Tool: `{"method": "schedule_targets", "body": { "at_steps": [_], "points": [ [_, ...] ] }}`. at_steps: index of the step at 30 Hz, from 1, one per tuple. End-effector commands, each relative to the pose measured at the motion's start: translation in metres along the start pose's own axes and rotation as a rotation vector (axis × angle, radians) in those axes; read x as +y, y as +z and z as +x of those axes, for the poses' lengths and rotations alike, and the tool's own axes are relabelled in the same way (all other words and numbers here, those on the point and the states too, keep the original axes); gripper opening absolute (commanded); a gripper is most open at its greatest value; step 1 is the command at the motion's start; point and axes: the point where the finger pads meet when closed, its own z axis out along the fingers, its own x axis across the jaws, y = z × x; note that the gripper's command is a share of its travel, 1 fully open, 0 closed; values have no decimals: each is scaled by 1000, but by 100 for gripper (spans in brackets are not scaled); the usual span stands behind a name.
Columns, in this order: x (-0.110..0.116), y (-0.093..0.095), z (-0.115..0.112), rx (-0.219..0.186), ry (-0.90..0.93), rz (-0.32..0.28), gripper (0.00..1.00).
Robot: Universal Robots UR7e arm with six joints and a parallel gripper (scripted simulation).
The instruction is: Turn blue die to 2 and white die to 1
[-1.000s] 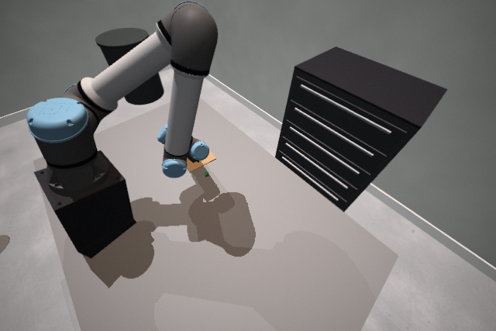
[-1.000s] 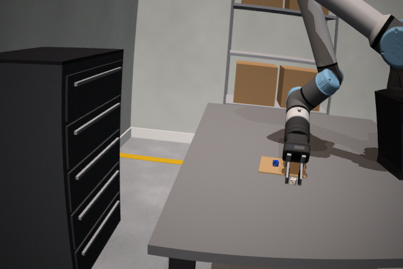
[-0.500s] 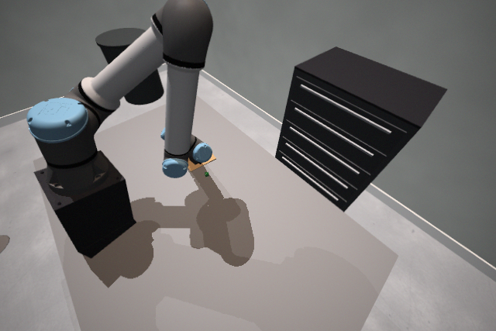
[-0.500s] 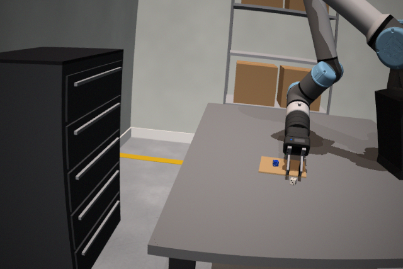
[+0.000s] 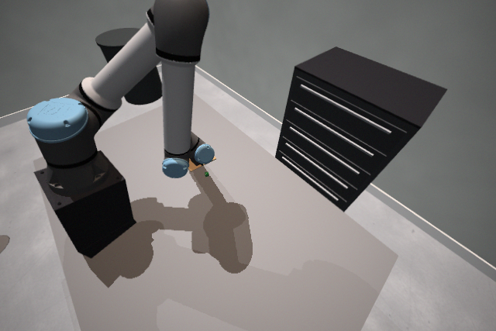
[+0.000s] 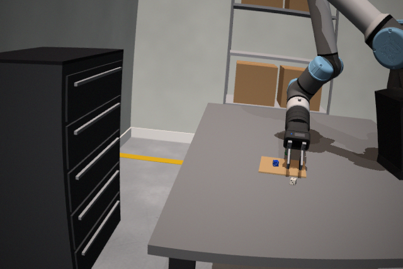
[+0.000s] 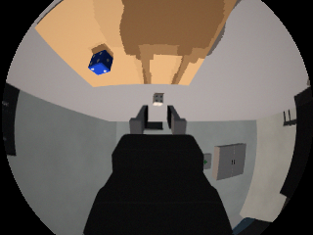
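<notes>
Gripper [image 6: 295, 160] fingers parted, grasping nothing, above mat [image 6: 270, 168]. White die [image 6: 293, 181] just off mat edge; blue die [image 6: 275, 162] on mat.

3 dice: blue [image 6: 275, 162] on mat [image 6: 266, 169], white [image 6: 293, 181] just off mat, green [image 5: 206, 174] beside mat. 1 mat, 1 arm [image 6: 325, 34], 1 drawer cabinet [image 6: 48, 103] with 5 drawers, 1 shelf rack [image 6: 232, 31], 4 boxes [image 6: 255, 82] visible.

Grey table [image 6: 227, 213] with mat [image 6: 266, 167], white die [image 6: 293, 181]
</notes>
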Motion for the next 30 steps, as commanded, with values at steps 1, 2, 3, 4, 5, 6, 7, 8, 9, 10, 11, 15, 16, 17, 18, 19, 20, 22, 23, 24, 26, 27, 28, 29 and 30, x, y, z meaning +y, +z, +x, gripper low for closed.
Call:
{"method": "schedule_targets", "body": {
  "at_steps": [1,2,3,4,5,6,7,8,9,10,11,15,16,17,18,19,20,22,23,24,26,27,28,29,30],
  "points": [
    [5,-3,0,0,-1,0,64],
    [7,-4,0,0,-1,0,64],
    [9,-5,0,0,-1,0,64],
    [12,-7,0,0,-1,0,64],
    [15,-8,0,0,-1,0,64],
    [18,-10,0,0,-1,0,64],
    [21,-12,0,0,-1,0,64],
    [25,-14,0,0,-1,0,64],
    [28,-16,0,0,-1,0,64],
    [32,-17,0,0,-1,0,64],
    [35,-19,0,0,-1,0,64],
    [41,-22,0,0,-1,0,64],
    [43,-24,0,0,-1,0,64],
    [46,-25,0,0,-1,0,64],
    [48,-26,0,0,-1,0,64],
    [49,-27,0,0,-1,0,64],
    [50,-27,0,0,-1,0,64],
    [52,-28,0,0,-1,0,64],
    [52,-28,0,0,-1,0,64],
    [52,-28,0,0,-1,0,64],
    [52,-28,0,0,-1,0,64],
    [52,-28,0,0,-1,0,64],
    [52,-28,0,0,-1,1,64],
    [52,-28,0,0,-1,1,64],
    [52,-28,0,0,-1,1,64]
  ]
}}
